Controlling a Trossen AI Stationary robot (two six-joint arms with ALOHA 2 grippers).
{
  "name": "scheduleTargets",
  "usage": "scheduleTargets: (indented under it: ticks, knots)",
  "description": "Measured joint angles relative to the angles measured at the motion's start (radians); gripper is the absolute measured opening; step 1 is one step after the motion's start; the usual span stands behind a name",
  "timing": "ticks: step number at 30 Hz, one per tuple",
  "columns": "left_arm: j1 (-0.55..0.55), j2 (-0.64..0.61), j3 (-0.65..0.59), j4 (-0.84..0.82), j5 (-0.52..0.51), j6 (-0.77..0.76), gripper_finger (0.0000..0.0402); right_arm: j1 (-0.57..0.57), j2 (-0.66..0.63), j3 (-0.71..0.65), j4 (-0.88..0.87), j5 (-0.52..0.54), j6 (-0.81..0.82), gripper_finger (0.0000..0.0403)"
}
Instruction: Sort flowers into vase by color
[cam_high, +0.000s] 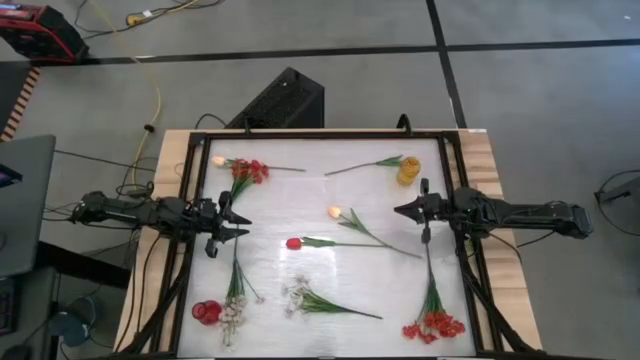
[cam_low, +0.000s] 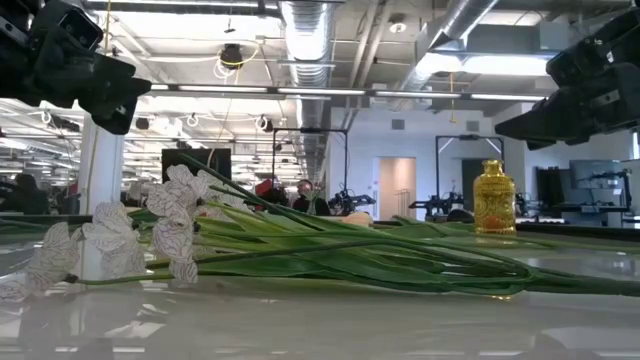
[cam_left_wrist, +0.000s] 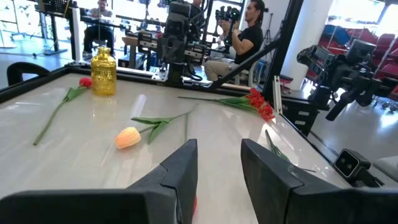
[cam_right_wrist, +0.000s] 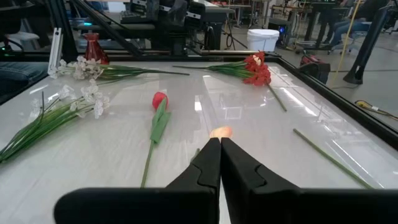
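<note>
White flowers (cam_low: 150, 235) lie nearest. My left gripper (cam_high: 236, 222) fingers are apart, holding nothing. My right gripper (cam_high: 402, 210) fingers are together. Red tulip (cam_high: 294, 243) lies mid-table.

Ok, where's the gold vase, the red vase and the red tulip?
gold vase (cam_left_wrist: 104, 73), left wrist view, on its body.
red vase (cam_right_wrist: 92, 47), right wrist view, on its belly.
red tulip (cam_right_wrist: 160, 99), right wrist view, on its blossom.

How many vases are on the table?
2. A gold vase stands at the far side nearer the right arm; a red vase sits at the near corner on the left arm's side.
</note>
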Motion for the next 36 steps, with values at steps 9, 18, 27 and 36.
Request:
scheduleTargets:
  ticks: [9,18,27,36]
  knots:
    - [0.0,0.0,0.0,0.0,0.0,0.0,0.0112,0.0,0.0,0.0,0.0,0.0,0.0,0.0038]
    - [0.0,0.0,0.0,0.0,0.0,0.0,0.0112,0.0,0.0,0.0,0.0,0.0,0.0,0.0038]
    - [0.0,0.0,0.0,0.012,-0.073,-0.042,0.0112,0.0,0.0,0.0,0.0,0.0,0.0,0.0038]
    - [0.0,0.0,0.0,0.033,-0.223,-0.139,0.0112,0.0,0.0,0.0,0.0,0.0,0.0,0.0038]
